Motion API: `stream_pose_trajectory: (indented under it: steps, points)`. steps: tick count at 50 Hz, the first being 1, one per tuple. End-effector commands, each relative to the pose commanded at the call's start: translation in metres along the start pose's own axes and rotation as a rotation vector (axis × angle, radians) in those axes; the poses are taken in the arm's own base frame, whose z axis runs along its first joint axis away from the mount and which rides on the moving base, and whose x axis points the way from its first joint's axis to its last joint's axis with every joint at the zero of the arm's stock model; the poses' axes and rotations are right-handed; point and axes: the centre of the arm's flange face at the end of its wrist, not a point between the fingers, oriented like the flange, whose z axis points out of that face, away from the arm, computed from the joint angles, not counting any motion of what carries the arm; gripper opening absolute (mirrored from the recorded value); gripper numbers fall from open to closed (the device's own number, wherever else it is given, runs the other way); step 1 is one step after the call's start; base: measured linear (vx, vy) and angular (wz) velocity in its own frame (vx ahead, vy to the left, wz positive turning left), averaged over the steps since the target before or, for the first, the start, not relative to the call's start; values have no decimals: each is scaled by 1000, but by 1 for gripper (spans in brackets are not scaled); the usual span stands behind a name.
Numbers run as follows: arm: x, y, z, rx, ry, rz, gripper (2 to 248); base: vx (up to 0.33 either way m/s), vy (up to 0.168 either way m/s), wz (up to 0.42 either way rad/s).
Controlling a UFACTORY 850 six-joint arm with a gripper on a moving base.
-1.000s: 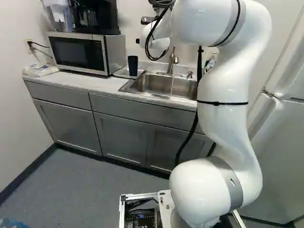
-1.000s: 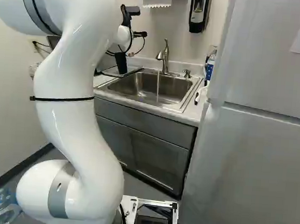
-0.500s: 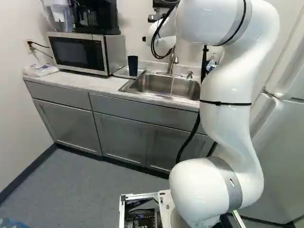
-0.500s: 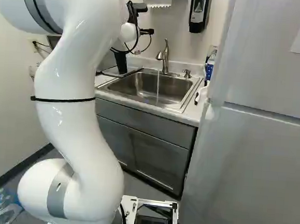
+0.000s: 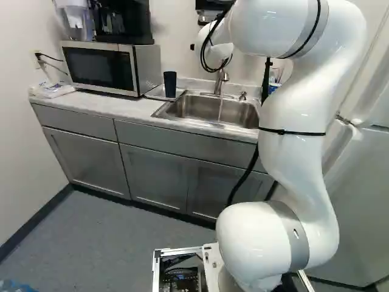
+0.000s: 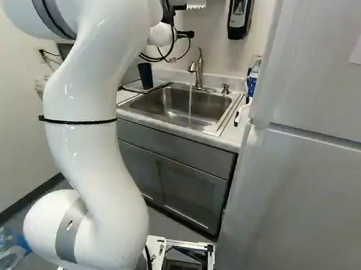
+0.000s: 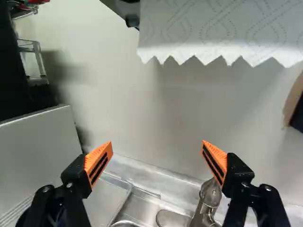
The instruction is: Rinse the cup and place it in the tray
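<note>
A dark cup [image 5: 170, 84] [image 6: 146, 76] stands on the flat tray [image 5: 157, 93] between microwave and sink. Water runs from the faucet [image 5: 222, 79] [image 6: 198, 67] into the metal sink [image 5: 203, 109] [image 6: 183, 104]. Of my gripper [image 6: 186, 34] only a black part shows in the right base view, above the sink's back left area; the arm hides the rest. In the wrist view the gripper [image 7: 157, 146] is open wide, nothing between its orange pads, facing the wall. Close by one finger is the faucet's top [image 7: 209, 196]; the cup is out of that view.
A microwave [image 5: 100, 68] with a black appliance [image 5: 123, 21] on it stands left of the tray. Paper towel [image 7: 218, 28] hangs ahead of the gripper, higher up. A soap dispenser [image 6: 239, 13] is on the wall; a fridge [image 6: 308, 182] stands right of the counter.
My arm's upper part and wrist have shifted to the right, away from the cup's side. The cup stays on the tray, the gripper remains open, and the base has not moved.
</note>
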Motion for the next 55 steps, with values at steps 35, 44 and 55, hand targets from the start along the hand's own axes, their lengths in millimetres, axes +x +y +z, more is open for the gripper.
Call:
stream_pose_trajectory:
  steps: [35, 44, 55]
  points:
    - [-11, 37, 30, -51, -44, 2, 247, 0, 0, 0]
    - [-14, 37, 35, -50, -66, 2, 247, 0, 0, 0]
    - [-18, 37, 39, -48, -96, 3, 247, 0, 0, 0]
